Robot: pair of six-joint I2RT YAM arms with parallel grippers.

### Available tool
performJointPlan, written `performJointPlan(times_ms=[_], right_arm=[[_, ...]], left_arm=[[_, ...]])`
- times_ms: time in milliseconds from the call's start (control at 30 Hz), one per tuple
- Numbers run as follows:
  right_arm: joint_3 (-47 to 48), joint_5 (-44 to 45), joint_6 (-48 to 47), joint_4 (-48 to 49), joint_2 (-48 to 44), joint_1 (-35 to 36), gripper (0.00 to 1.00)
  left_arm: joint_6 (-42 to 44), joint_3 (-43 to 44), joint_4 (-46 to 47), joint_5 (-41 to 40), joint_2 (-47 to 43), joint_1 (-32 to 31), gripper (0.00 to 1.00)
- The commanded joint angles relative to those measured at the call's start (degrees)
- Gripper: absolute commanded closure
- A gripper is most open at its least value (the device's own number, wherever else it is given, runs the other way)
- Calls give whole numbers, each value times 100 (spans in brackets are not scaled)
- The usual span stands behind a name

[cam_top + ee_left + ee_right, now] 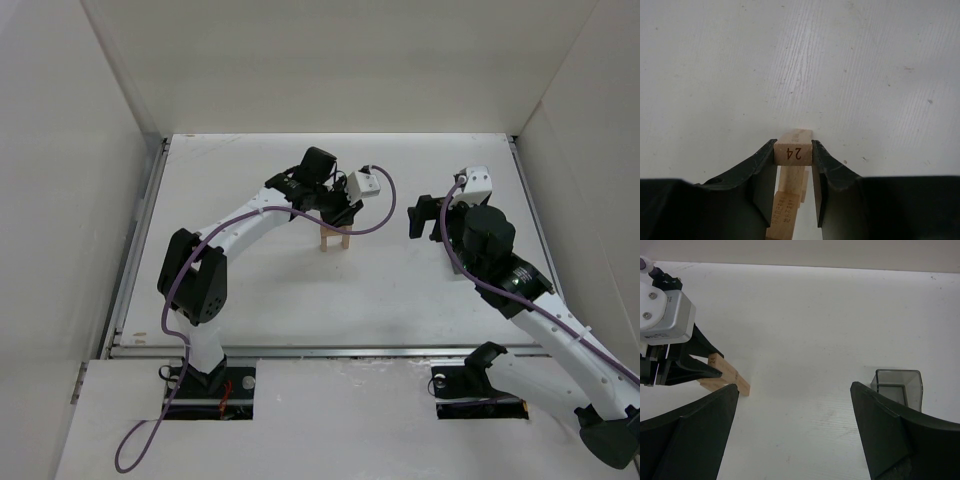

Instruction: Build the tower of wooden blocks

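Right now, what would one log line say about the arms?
left gripper: shut on block at top of tower | right gripper: open, empty, apart from tower

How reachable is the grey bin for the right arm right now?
Probably yes: the right pincer is open and empty, the grey bin stands just ahead by one finger, and nothing lies between them.

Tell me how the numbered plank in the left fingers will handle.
The plank is probably stiff: squared wood, unbent between the left fingers. Likely light, being thin. The wood block tower stands narrow on upright legs; nudging may tip it.
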Motion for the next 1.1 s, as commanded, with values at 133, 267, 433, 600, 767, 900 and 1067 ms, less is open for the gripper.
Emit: performJointPlan(times_ms=[133, 267, 433, 600, 767, 900, 1067], right_arm=[[-20, -33, -106, 209, -35, -25, 1], [-20, -85, -106, 209, -35, -25, 1], [-20, -86, -106, 209, 18, -25, 1], [33, -139, -106, 209, 71, -25, 1], [33, -139, -159, 209, 71, -25, 1], [33, -139, -159, 209, 71, -25, 1], [33, -139, -159, 209, 71, -25, 1]], left_arm=[[64, 232, 1, 150, -69, 85, 91], [125, 284, 1, 221, -122, 191, 92], [248, 284, -52, 423, -122, 243, 92], [398, 284, -113, 625, -122, 243, 92], [608, 284, -165, 827, -122, 243, 92], [661, 284, -227, 828, -69, 243, 92], [766, 284, -280, 880, -69, 296, 92]])
